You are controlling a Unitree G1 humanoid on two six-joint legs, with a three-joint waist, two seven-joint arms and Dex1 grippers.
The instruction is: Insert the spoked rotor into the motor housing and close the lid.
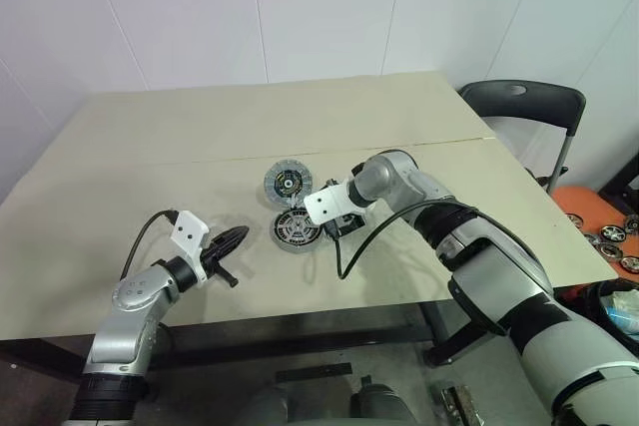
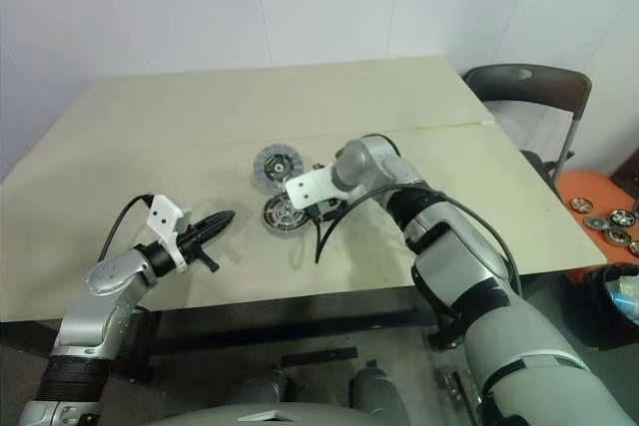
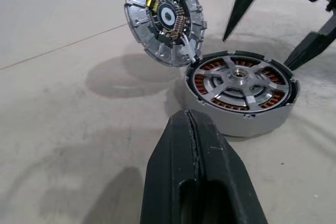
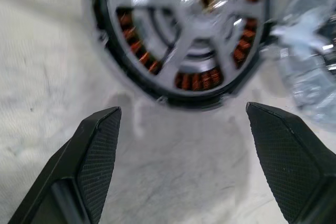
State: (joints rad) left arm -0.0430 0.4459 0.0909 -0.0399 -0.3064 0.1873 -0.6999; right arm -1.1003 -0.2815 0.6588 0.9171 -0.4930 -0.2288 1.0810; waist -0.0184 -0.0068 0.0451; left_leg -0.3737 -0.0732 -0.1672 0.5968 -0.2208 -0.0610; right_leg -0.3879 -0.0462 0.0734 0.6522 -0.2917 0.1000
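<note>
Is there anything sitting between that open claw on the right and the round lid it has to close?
No, the motor housing is off to one side, with the spoked rotor already seated inside. The right gripper hovers open on the housing's right side, while the lid leans against its far edge, so the gripper would likely not have to reach over or around it.

A beige tabletop [image 1: 150,147] carried a shiny silver spoked rotor [image 3: 239,80] inside a pale grey motor housing [image 3: 247,121] ringed with copper-orange windings. Beside it, the lid [image 3: 163,17] had a silvery ribbed rim and black centre. Both tools, left [image 1: 232,243] and right [image 4: 181,161], were black. A chair [image 1: 524,107] was dark grey.
</note>
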